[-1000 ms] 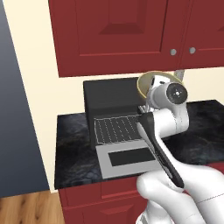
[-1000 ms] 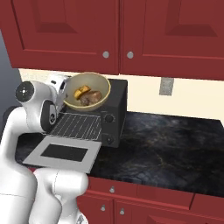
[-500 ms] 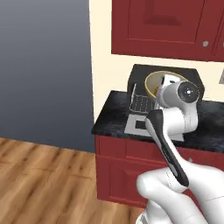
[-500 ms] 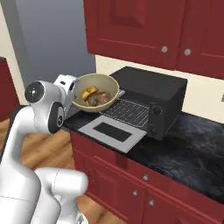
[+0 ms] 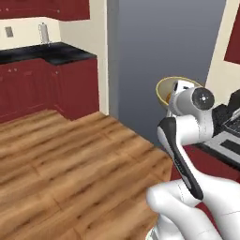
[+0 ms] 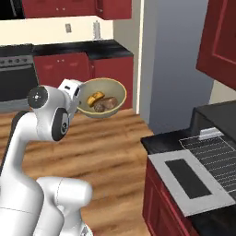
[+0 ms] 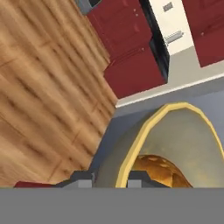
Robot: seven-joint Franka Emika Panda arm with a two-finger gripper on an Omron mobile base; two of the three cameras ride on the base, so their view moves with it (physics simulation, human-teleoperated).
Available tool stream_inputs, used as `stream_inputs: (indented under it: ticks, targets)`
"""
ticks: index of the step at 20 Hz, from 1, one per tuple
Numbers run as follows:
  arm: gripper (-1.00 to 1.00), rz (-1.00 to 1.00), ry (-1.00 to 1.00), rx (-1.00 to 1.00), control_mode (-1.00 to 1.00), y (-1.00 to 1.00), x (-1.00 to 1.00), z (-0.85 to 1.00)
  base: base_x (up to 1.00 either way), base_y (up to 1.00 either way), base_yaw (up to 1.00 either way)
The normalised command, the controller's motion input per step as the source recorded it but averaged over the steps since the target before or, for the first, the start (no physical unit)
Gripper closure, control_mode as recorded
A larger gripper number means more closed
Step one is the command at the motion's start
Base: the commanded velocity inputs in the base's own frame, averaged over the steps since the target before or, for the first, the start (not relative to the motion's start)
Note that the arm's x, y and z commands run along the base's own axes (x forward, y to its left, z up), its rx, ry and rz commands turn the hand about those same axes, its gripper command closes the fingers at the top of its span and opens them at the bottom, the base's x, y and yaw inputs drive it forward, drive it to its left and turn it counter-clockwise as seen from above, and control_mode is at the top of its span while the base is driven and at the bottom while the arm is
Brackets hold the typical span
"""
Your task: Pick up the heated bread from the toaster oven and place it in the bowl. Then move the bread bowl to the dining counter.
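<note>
A: Toaster oven (image 6: 216,138) sits open on the bench, and the bowl (image 6: 102,97) rides in the air over the wood floor (image 5: 61,159)!

B: The hand (image 7: 105,178) pinches its rim. Looks stiff and light, but a one-sided hold could tip.

A: Heated bread (image 6: 95,97) sits inside, loose beside a brown piece (image 6: 107,104).

toaster oven (image 6: 216,120) cut by right edge; bowl (image 5: 169,89) partly behind arm

Glossy white rounded arm (image 6: 32,152) segments with dark grey joint bands.
</note>
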Motion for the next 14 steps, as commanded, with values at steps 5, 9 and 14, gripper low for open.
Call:
stream_inputs:
  ticks: [5,9,14]
  targets:
    - [1.00,0.00,0.00,0.00,1.00,0.00,0.00,0.00,0.00,0.03,1.00]
    - [1.00,0.00,0.00,0.00,1.00,0.00,0.00,0.00,0.00,0.24,0.95]
    - [1.00,0.00,0.00,0.00,1.00,0.00,0.00,0.00,0.20,0.32,0.86]
